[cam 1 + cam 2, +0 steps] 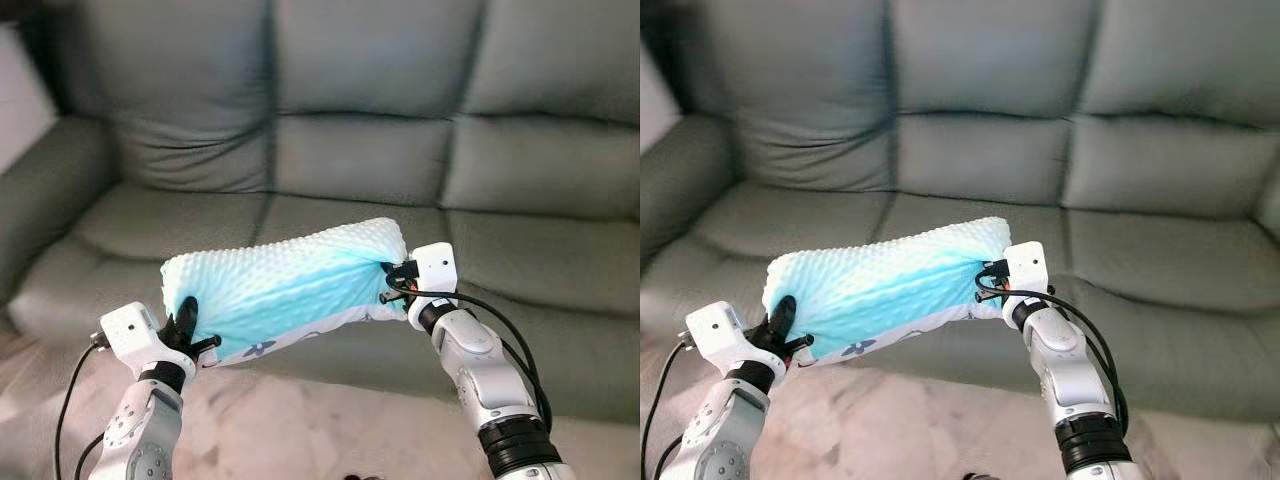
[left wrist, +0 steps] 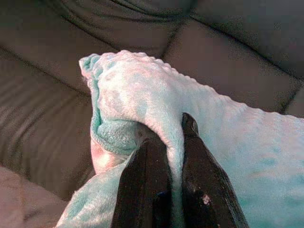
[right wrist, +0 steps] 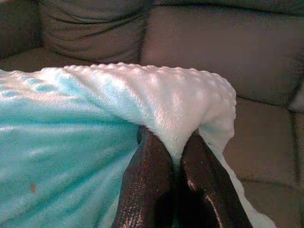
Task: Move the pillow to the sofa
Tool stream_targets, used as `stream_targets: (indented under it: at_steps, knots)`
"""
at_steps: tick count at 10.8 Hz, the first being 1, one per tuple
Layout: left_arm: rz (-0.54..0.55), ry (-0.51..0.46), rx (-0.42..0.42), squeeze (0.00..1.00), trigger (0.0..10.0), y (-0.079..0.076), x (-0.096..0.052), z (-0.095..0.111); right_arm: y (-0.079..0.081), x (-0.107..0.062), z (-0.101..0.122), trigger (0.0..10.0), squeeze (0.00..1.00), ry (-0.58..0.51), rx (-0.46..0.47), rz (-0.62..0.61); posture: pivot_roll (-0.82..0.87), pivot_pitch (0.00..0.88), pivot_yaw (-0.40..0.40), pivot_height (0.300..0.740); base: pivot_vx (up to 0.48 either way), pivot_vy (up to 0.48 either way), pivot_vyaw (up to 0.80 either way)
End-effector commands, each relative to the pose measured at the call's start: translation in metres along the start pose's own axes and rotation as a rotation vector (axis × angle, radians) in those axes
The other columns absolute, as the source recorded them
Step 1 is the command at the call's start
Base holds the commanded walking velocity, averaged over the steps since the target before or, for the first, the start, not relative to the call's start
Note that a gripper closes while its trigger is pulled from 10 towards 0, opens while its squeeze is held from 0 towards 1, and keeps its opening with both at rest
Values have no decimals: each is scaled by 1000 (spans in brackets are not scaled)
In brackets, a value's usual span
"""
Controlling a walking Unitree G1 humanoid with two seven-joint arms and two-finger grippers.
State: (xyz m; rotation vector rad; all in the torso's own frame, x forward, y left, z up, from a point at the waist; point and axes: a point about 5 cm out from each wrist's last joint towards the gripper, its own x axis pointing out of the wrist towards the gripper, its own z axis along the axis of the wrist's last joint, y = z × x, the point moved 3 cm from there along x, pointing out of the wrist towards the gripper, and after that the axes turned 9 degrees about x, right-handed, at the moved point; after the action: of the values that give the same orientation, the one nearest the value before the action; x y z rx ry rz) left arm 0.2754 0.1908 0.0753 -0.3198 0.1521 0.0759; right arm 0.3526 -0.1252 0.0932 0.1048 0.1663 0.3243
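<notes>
A light blue, bumpy pillow (image 1: 285, 285) with a white flowered underside hangs in the air in front of the grey-green sofa (image 1: 350, 160), above its front edge. My left gripper (image 1: 188, 325) is shut on the pillow's left end, its black fingers (image 2: 202, 190) pinching a fold of the fabric. My right gripper (image 1: 390, 282) is shut on the right end, where its fingers (image 3: 149, 180) squeeze the plush cover. The pillow (image 1: 885, 290) sags a little between the two grips.
The sofa seat cushions (image 1: 180, 225) lie just beyond and below the pillow, with back cushions (image 1: 370, 60) behind. The sofa armrest (image 1: 40, 190) rises at the left. Pale marbled floor (image 1: 300, 430) lies under my arms.
</notes>
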Motion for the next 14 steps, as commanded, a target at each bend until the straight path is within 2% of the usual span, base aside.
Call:
stream_targets:
  at_steps: [1,3,5,11,14]
  knots:
    - [37,13,0,0,10000,9,-1,-1,2,1,8,10000,0,-23,-4,7,-177,116,46,740,0,0,-800]
    - [59,14,-24,0,10000,12,0,0,1,1,8,10000,0,-22,-5,5,-179,120,46,740,0,0,-800]
    - [70,20,3,0,10000,14,-1,-1,2,0,7,10000,0,-18,-3,3,-180,127,47,740,0,0,-800]
    - [31,31,-14,0,10000,7,-5,-5,1,-2,5,10000,0,-8,0,-1,-179,144,45,740,0,0,-800]
    - [19,39,11,0,10000,4,-7,-5,2,-4,3,10000,0,-2,6,0,-175,152,50,740,0,0,-800]
